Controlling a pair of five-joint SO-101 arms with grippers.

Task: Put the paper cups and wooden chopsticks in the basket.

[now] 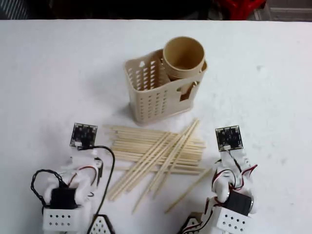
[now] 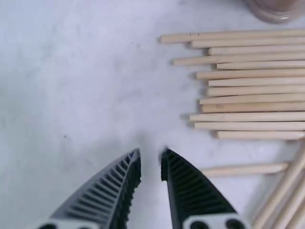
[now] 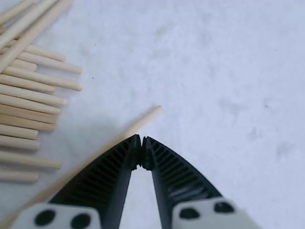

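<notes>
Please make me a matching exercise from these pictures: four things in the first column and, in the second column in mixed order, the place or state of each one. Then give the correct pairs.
Column 1
1. paper cups
2. wooden chopsticks
3. left gripper
4. right gripper

Column 2
A. fingertips touching each other
B. lying in a loose pile on the table, outside the basket
C. stacked, standing inside the basket
D. fingertips a little apart, nothing between them

Pairs: 1-C, 2-B, 3-D, 4-A
</notes>
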